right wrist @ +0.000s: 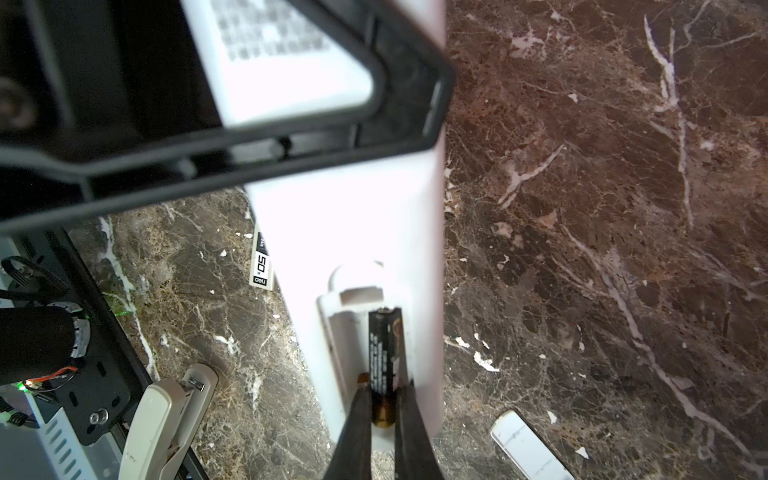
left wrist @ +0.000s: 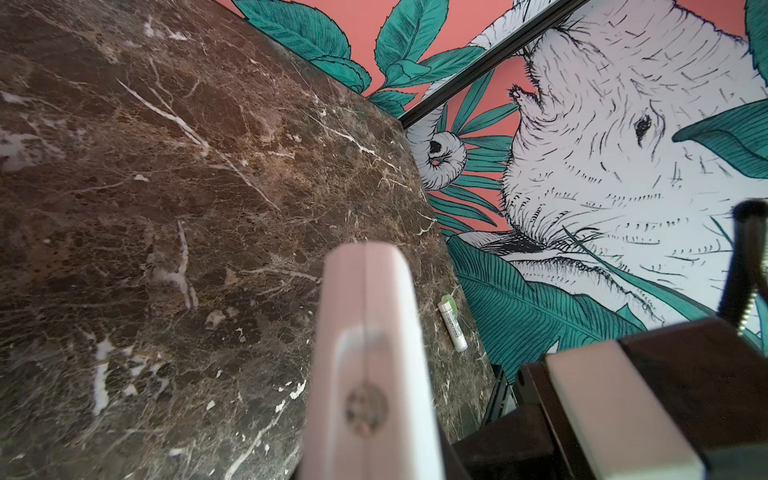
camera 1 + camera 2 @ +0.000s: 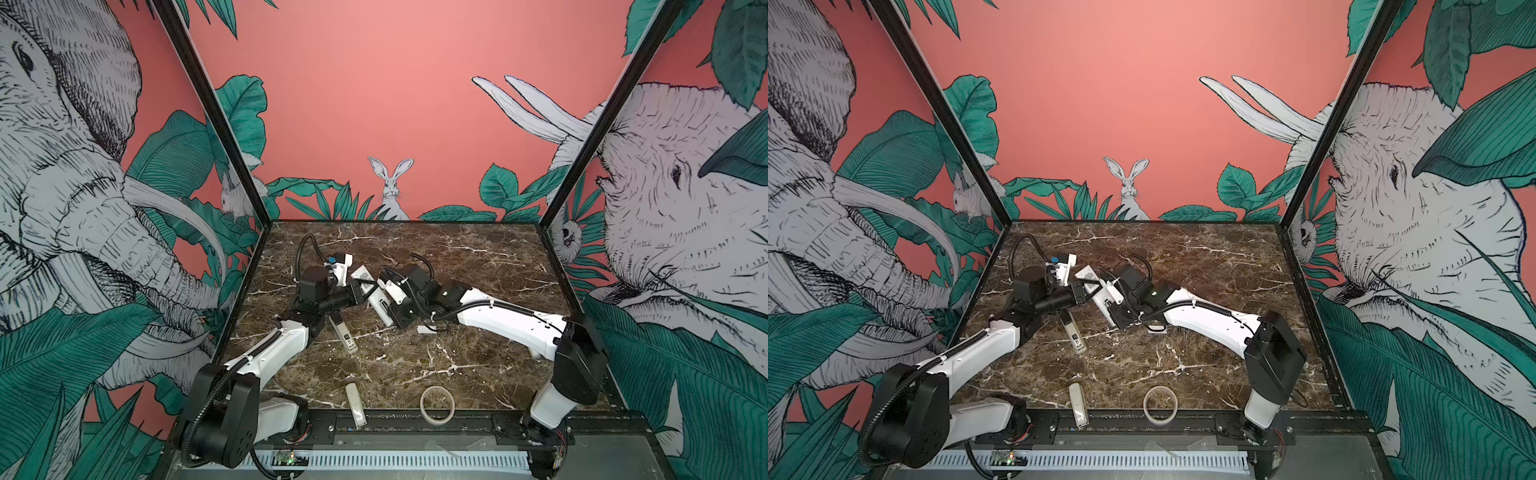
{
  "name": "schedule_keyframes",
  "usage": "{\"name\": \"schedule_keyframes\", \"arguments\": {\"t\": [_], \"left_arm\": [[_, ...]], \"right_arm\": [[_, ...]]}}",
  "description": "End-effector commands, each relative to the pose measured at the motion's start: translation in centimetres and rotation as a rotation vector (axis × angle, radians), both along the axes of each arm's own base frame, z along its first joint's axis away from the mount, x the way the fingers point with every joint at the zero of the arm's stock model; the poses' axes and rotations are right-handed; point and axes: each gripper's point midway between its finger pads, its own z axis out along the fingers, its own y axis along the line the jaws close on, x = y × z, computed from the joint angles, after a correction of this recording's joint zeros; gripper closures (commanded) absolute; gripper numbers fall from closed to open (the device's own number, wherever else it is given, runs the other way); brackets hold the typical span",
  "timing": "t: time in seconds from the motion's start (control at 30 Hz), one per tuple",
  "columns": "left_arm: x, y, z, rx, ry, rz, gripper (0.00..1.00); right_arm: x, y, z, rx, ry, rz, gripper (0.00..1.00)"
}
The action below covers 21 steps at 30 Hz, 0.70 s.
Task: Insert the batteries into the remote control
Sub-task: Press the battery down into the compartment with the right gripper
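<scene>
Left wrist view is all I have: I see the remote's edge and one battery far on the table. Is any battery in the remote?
Observer: Yes. The right wrist view shows a black battery lying in the remote's open bay.
Operator: Is it let go?
Observer: No, the right tool is shut on it.
Operator: Is the bay full?
Observer: No, the half beside the battery is bare.

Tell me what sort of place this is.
Likely a robot test cell, not a home: a marble-patterned tabletop boxed in by jungle-mural walls, with a left arm and right arm mounted at its front rail, working a remote control and battery.
</scene>
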Motion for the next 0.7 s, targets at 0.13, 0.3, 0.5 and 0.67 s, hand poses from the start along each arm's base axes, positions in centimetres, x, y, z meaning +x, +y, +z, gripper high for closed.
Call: {"name": "schedule_keyframes", "arguments": {"t": [0.13,0.3,0.5,0.67], "left_arm": [[-1.2,-1.0,2.4,-0.088,-0.025,-0.081,1.00],[-1.5,-1.1,3.4,-0.128,-0.026,-0.101,1.00],[-1.9,-1.0,4.6,-0.168,-0.033,-0.129,1.00],[-1.9,-0.7,4.3,-0.150,-0.029,-0.121,1.00]], "right_arm": [[2.1,1.2,0.3,0.017,-0.066,-0.048,0.95],[2.8,1.8,0.2,0.033,-0.086,-0.050,0.96],[3.4,2.4,0.2,0.059,-0.118,-0.045,0.97],[3.3,1.8,0.6,0.047,-0.125,-0.046,0.96]]}}
